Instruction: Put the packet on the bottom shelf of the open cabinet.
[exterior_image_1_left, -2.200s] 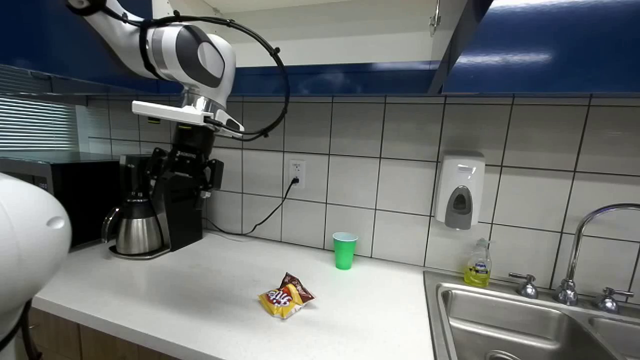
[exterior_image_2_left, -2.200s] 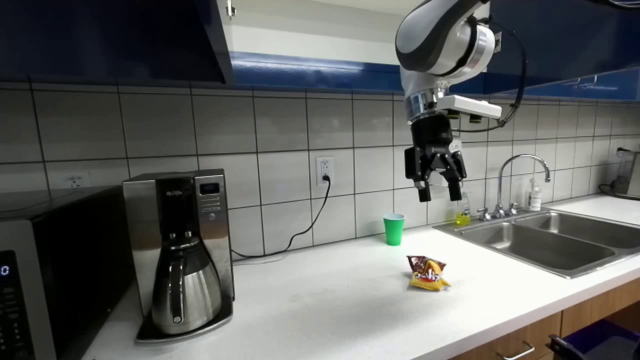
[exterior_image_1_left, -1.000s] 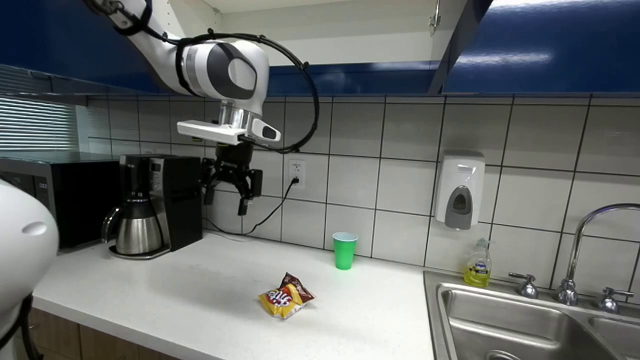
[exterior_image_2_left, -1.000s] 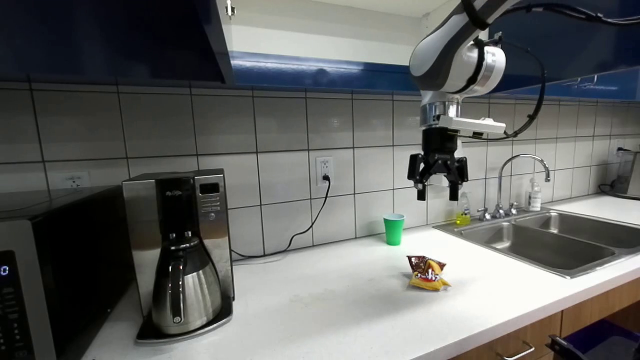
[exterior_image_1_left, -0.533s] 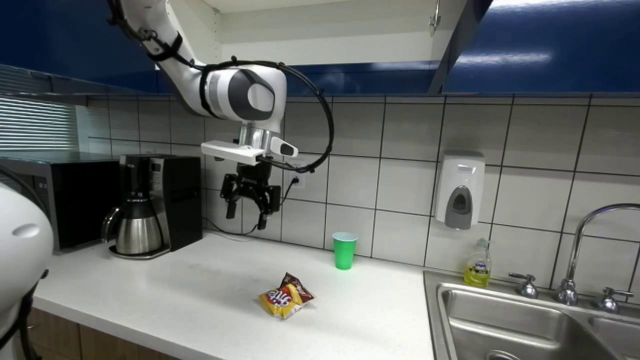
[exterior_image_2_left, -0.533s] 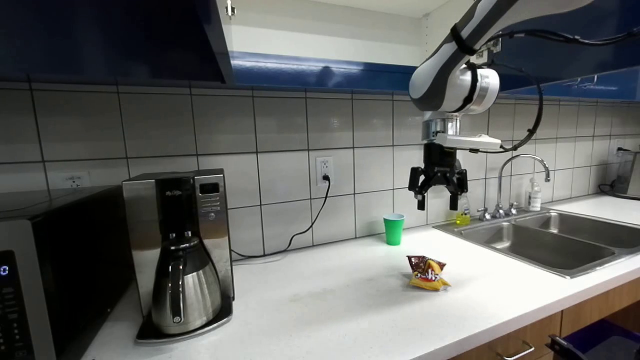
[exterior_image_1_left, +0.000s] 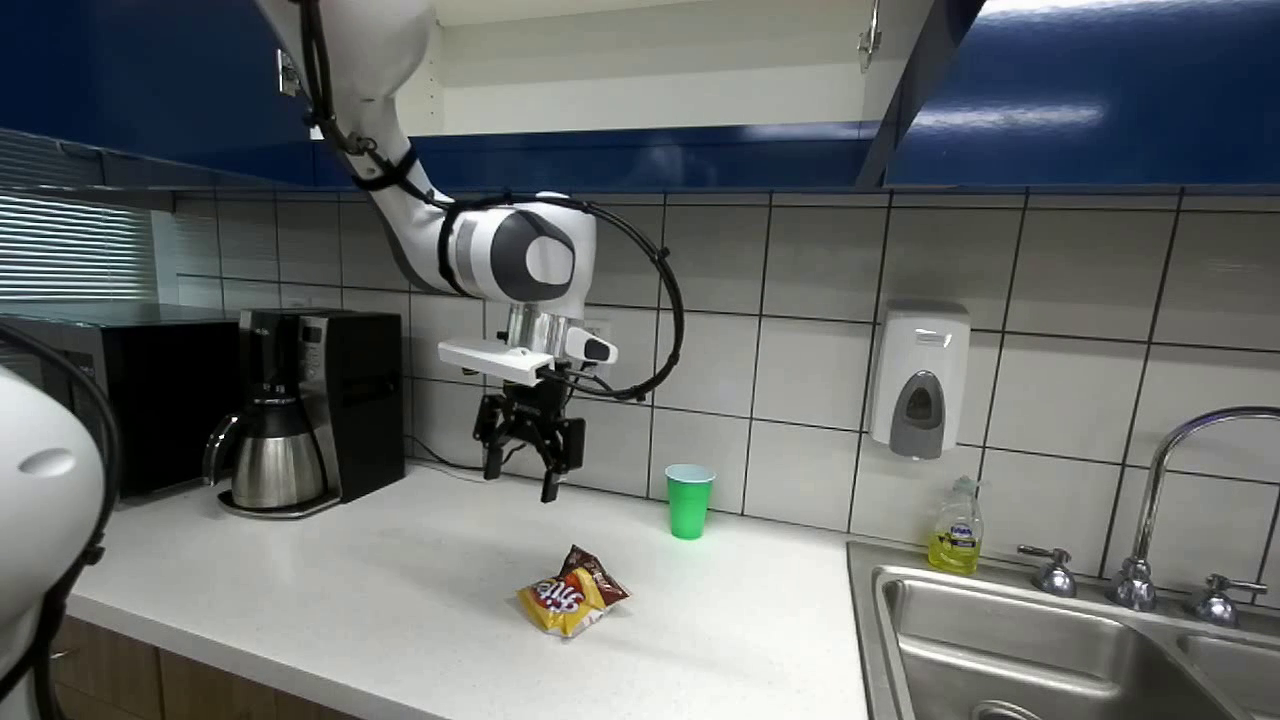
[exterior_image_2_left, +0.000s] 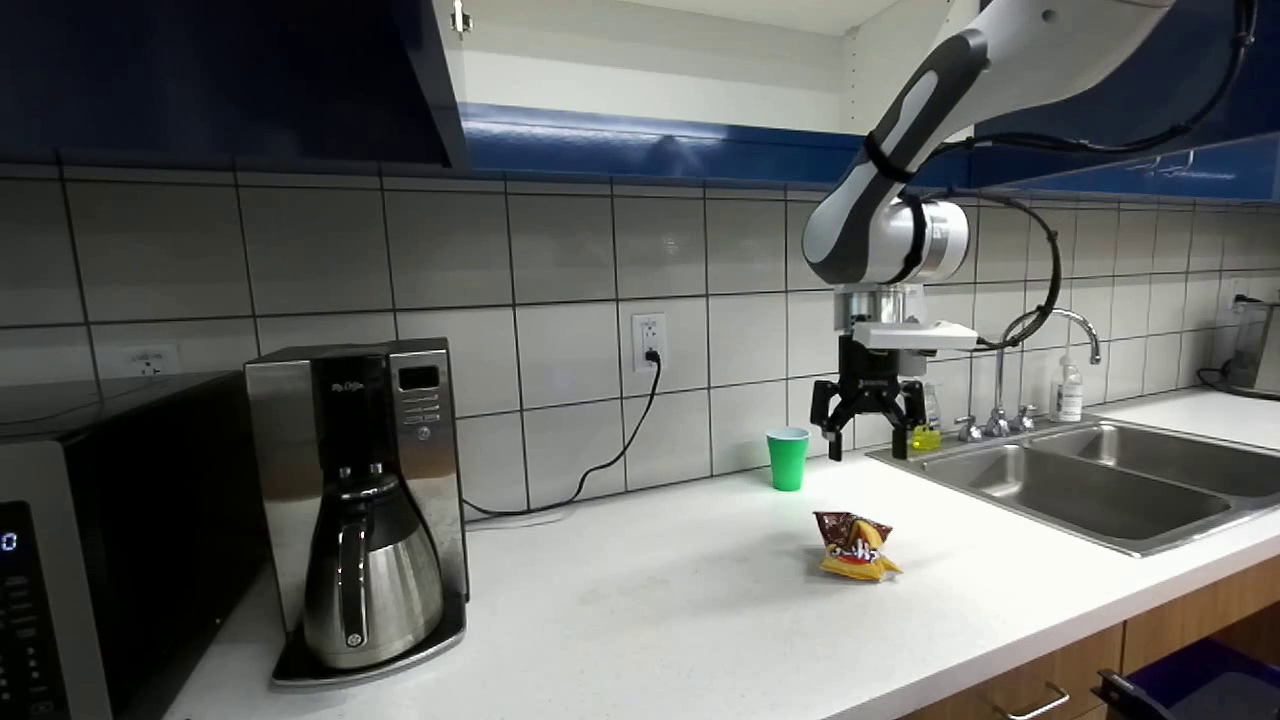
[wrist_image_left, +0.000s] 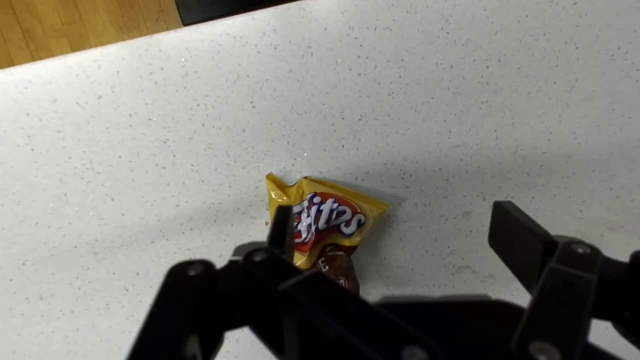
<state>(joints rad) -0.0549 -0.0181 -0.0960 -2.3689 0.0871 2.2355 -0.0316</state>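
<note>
The packet, yellow and dark brown with a Fritos print, lies on the white counter in both exterior views (exterior_image_1_left: 565, 602) (exterior_image_2_left: 857, 550). My gripper is open and empty above the counter in both exterior views (exterior_image_1_left: 521, 481) (exterior_image_2_left: 867, 450). In the wrist view, the packet (wrist_image_left: 332, 215) shows below the gripper (wrist_image_left: 394, 220), nearer the left finger, which covers part of it. The open cabinet (exterior_image_1_left: 650, 85) has a white interior, also seen in an exterior view (exterior_image_2_left: 650, 60). Of the bottom shelf, only the blue front edge (exterior_image_1_left: 700, 157) shows; its top is hidden from below.
A green cup (exterior_image_1_left: 690, 503) stands near the tiled wall behind the packet. A coffee maker (exterior_image_2_left: 360, 500) and a microwave (exterior_image_2_left: 110, 520) stand on the counter. The sink (exterior_image_1_left: 1020, 640) has a soap bottle (exterior_image_1_left: 956, 528) behind it. An open cabinet door (exterior_image_1_left: 1080, 100) hangs beside the cabinet.
My arm has come down from beside the cabinet toward the counter, moving toward the packet. The gripper now points down and stays open. The packet has not moved.
</note>
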